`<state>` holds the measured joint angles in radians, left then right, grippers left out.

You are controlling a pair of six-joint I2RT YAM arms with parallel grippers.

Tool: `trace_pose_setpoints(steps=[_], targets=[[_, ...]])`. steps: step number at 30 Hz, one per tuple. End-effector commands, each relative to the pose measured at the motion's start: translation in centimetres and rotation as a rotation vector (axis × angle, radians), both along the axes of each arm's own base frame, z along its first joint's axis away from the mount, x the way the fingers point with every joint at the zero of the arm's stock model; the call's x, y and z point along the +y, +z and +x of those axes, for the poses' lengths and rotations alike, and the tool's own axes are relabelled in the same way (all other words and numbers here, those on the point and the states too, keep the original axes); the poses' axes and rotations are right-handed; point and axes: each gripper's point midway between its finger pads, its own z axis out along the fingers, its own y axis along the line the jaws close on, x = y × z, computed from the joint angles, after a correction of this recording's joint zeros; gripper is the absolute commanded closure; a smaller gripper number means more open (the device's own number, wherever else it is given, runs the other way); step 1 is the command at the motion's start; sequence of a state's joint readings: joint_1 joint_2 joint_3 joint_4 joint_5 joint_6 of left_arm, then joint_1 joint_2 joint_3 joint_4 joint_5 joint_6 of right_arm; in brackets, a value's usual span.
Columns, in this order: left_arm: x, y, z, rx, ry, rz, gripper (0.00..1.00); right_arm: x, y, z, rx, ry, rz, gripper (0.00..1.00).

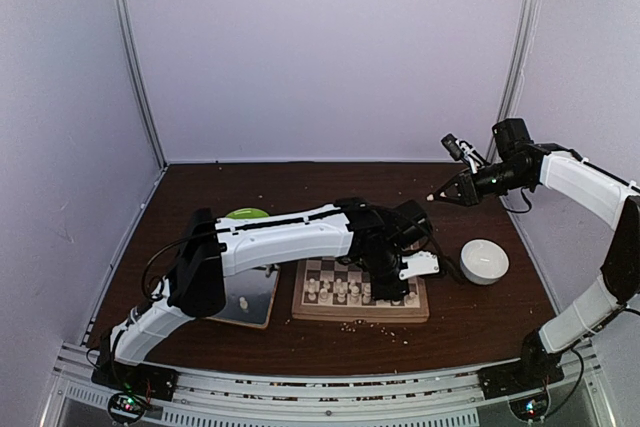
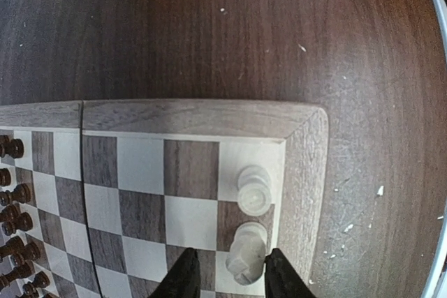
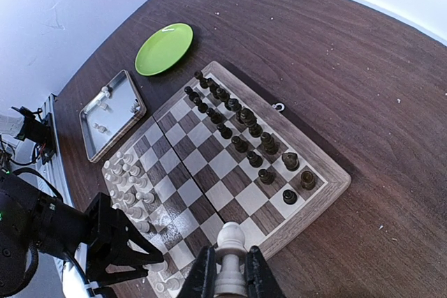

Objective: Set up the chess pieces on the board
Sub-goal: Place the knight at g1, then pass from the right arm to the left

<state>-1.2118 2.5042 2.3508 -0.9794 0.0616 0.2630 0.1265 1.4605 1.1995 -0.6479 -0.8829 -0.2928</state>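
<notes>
— Board (image 1: 360,316) first: where do you have it?
— I have it flat on the dark table (image 1: 300,187), squares up. A tray (image 3: 115,120) sits by the board's left rim, touching or nearly so; I can't tell which. Behind the board's far left corner lies a green plate (image 1: 246,213), and a white bowl (image 1: 484,261) stands off the board's right side, apart from it. Crumbs (image 1: 350,325) dot the table before the board's near rim.
— And the men?
— Dark men (image 3: 223,113) stand in two rough lines along the board's far side; cream men (image 3: 129,179) crowd its near side. I also see a few loose men (image 3: 102,93) in the tray.
— Left gripper?
— My left gripper (image 2: 230,259) is down at the board's near right corner, jaws spread to either side of a cream piece (image 2: 246,246) that stands one square in from that corner. I see board showing between the piece and one finger (image 2: 185,277), so nothing is clamped. A second piece (image 2: 253,190) stands just beside it, toward the corner.
— Right gripper?
— My right gripper (image 3: 230,252) is raised off the table, beyond the board's far right corner, clenched on a pale piece (image 3: 230,234) whose rounded head pokes out past the fingertips (image 3: 208,263). From its wrist camera I look down on the whole board.
</notes>
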Motion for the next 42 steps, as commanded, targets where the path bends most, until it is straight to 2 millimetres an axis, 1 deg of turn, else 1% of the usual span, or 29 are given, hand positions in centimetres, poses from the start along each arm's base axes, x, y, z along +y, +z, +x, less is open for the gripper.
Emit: trace_pose_setpoints(steps=[1, 8, 11, 13, 15, 18, 21, 23, 26, 28, 30, 31, 32, 34, 36, 37, 39, 42], targets=[[-1.0, 0.2, 0.9, -0.045, 0.019, -0.037, 0.67, -0.1, 0.0, -0.1, -0.001, 0.008, 0.007, 0.89], [-0.9, 0.2, 0.8, -0.045, 0.015, -0.035, 0.67, -0.1, 0.1, -0.1, 0.001, 0.010, 0.010, 0.89], [-0.8, 1.2, 0.5, -0.046, -0.010, -0.046, 0.66, 0.0, 0.2, -0.2, -0.001, 0.011, 0.014, 0.89], [-0.6, 2.5, 0.2, -0.050, -0.025, -0.065, 0.65, -0.1, 0.5, -0.2, -0.005, 0.010, 0.020, 0.89], [-0.4, 4.8, 0.2, -0.070, -0.030, -0.110, 0.63, -0.1, 0.8, -0.2, -0.014, 0.006, 0.022, 0.89], [0.1, 10.0, 0.2, -0.124, -0.022, -0.216, 0.62, -0.1, 1.5, -0.2, -0.027, -0.001, 0.031, 0.89], [0.6, 15.5, 1.5, -0.196, 0.040, -0.342, 0.61, 0.4, 2.8, -0.5, -0.021, 0.017, 0.091, 0.89], [1.3, 19.2, 3.0, -0.226, 0.120, -0.455, 0.60, 1.1, 4.4, -1.1, -0.013, 0.056, 0.162, 0.89], [2.6, 24.2, 5.3, -0.235, 0.247, -0.670, 0.59, 2.2, 7.4, -1.8, -0.014, 0.116, 0.286, 0.89], [3.6, 27.0, 6.3, -0.218, 0.289, -0.832, 0.59, 2.7, 9.3, -2.3, -0.001, 0.139, 0.363, 0.88], [4.5, 29.2, 6.9, -0.192, 0.306, -0.972, 0.58, 3.1, 10.8, -2.6, 0.015, 0.149, 0.434, 0.88], [4.8, 29.8, 7.3, -0.167, 0.320, -1.033, 0.58, 3.2, 11.6, -2.6, 0.017, 0.152, 0.469, 0.88], [5.0, 29.7, 7.8, -0.128, 0.335, -1.073, 0.58, 3.4, 12.1, -2.7, 0.029, 0.151, 0.507, 0.88], [4.9, 30.5, 8.4, -0.022, 0.343, -1.183, 0.57, 3.7, 13.7, -3.0, 0.023, 0.153, 0.575, 0.88], [4.4, 31.0, 8.5, 0.049, 0.335, -1.264, 0.57, 4.1, 15.4, -3.8, 0.008, 0.168, 0.634, 0.88], [4.1, 31.2, 8.3, 0.072, 0.312, -1.291, 0.57, 4.3, 16.1, -4.0, 0.002, 0.176, 0.657, 0.87], [3.3, 31.4, 7.8, 0.114, 0.262, -1.332, 0.57, 4.7, 16.8, -4.5, 0.008, 0.191, 0.683, 0.87], [2.8, 31.8, 7.1, 0.185, 0.202, -1.391, 0.57, 5.3, 16.7, -4.8, 0.025, 0.202, 0.686, 0.86]])
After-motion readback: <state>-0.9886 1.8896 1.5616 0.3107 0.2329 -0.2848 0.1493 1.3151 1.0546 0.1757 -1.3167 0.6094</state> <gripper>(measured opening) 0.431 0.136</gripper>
